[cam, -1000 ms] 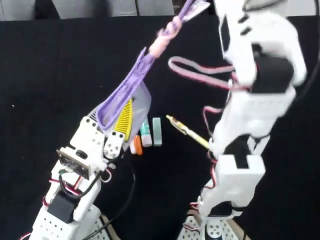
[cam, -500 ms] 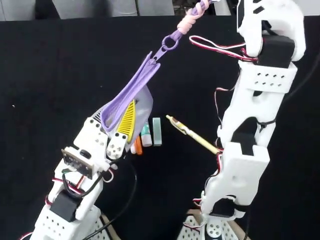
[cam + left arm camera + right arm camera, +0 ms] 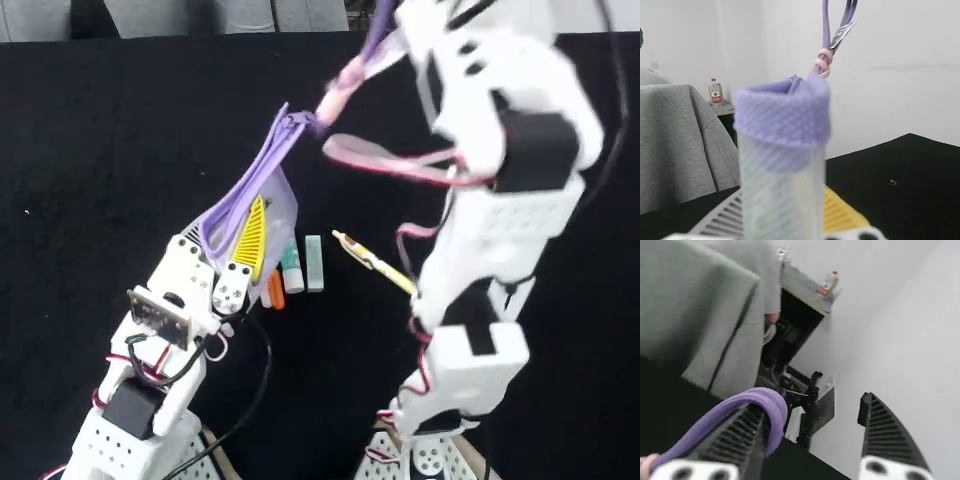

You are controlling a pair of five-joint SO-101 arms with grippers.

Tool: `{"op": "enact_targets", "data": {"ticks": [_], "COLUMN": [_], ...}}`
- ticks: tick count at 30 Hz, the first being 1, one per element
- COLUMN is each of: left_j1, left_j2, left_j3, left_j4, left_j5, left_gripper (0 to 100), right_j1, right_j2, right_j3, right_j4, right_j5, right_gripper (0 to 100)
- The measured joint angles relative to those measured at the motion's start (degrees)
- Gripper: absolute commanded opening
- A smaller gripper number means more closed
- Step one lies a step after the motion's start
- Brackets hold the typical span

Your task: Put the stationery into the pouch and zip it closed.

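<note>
My left gripper [image 3: 238,268] is shut on the lower end of a purple, see-through pouch [image 3: 255,190], which it holds tilted up off the black table [image 3: 120,150]. The pouch's mesh [image 3: 782,120] stands close before the left wrist camera. From the zip end [image 3: 298,122] a pink and purple strap [image 3: 350,70] runs up to my right gripper [image 3: 395,20]. That gripper [image 3: 815,407] is open, with the strap loop [image 3: 747,405] hooked over one finger [image 3: 737,440]. An orange item [image 3: 276,291], a teal-capped item [image 3: 291,268], a pale green eraser [image 3: 314,262] and a yellow pen [image 3: 375,262] lie on the table.
The right arm's white body [image 3: 500,200] towers over the right side of the table, with red and white cables [image 3: 390,160] hanging from it. Grey fabric [image 3: 200,15] lies beyond the far table edge.
The right arm swung out and right, then came back left, ending a little lower. The strap and the pouch's zip end followed it. The left arm and the table items stayed put.
</note>
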Motion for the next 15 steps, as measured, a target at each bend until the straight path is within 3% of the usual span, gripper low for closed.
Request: {"op": "enact_targets", "data": {"ticks": [5, 10, 15], "left_j1": [0.09, 0.09, -1.67], "left_j2": [0.0, 0.0, 0.0], "left_j3": [1.14, 2.02, 2.29], "left_j4": [0.0, 0.0, 0.0], "left_j5": [0.0, 0.09, 0.09], "left_gripper": [3, 3, 3], "right_j1": [-9.41, -10.55, -9.93], "right_j2": [-3.52, -6.51, -9.14], "right_j3": [0.44, 6.33, 25.41], "right_j4": [14.51, 15.12, 15.12], "right_j5": [6.59, 7.56, 9.05], "right_gripper": [26.6, 26.9, 26.7]}}
